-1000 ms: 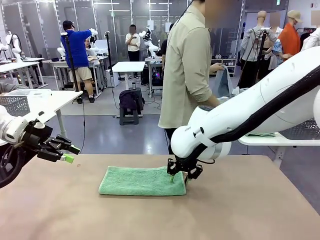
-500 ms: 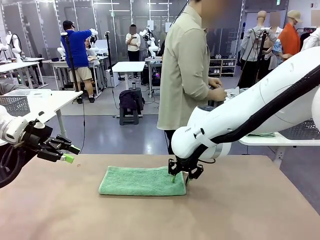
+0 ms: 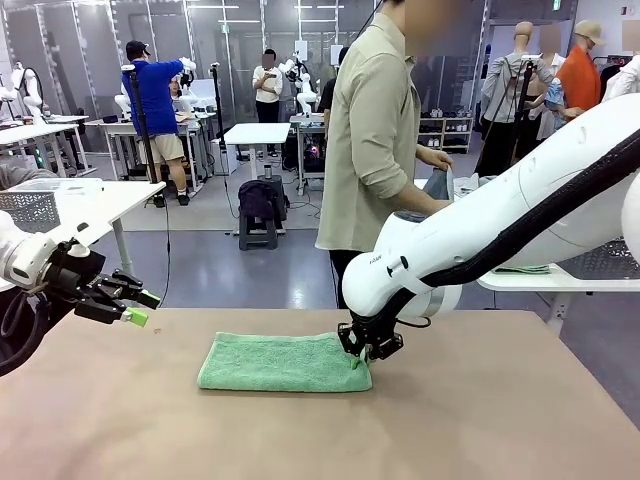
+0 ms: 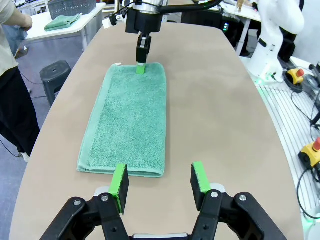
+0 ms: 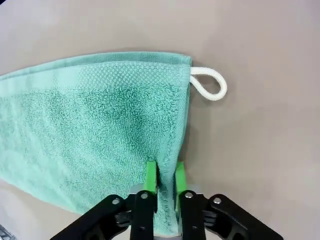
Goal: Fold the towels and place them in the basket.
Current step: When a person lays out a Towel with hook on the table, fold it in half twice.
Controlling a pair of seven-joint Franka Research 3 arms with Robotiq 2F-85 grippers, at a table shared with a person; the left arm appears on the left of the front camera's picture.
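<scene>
the sea-green towel (image 3: 285, 362), flat on the bench (image 3: 500, 420), is pinched at its 3 o'clock edge by the closed jaws of the right gripper (image 3: 362, 352), the left gripper (image 3: 135, 308) being held clear at 9 o'clock with jaws part-open, and so thin a bite could be lost on lifting.

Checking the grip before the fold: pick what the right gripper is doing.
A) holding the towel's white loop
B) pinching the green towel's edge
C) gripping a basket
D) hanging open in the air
B: the right gripper is shut on the edge of the green towel; the white loop lies free.
</scene>
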